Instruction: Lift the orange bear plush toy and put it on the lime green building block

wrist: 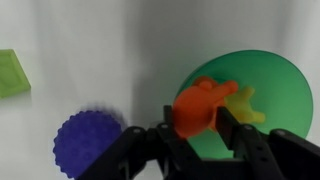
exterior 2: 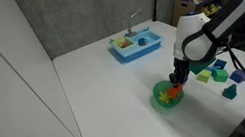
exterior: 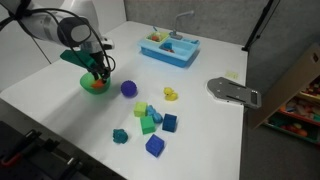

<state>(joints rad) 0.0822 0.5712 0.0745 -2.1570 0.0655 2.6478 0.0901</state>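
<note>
A white table (exterior: 60, 110) is carrying every item, with grey panels standing behind it. Nearest the wrist camera, the gripper (wrist: 200, 120) is closing around the orange bear plush toy (wrist: 200, 103). The jaws are sitting half open and closing, one finger on each side of the soft body. The toy is showing within the outline of the green bowl (wrist: 265, 85), just beside a small yellow piece (wrist: 244, 104) lying inside (whether the toy's underside is touching the bowl, I cannot tell). Judgement: the grip is being taken from above because the bowl's wall is blocking any side approach. Just beside the bowl, a purple spiky ball (wrist: 88, 142) is resting. Further out, the lime green building block (exterior: 140, 109) is lying among darker blocks, well apart from the bowl, so a lift and a carry past the ball are remaining. Farthest back, a blue toy sink (exterior: 170, 48) is standing.
</note>
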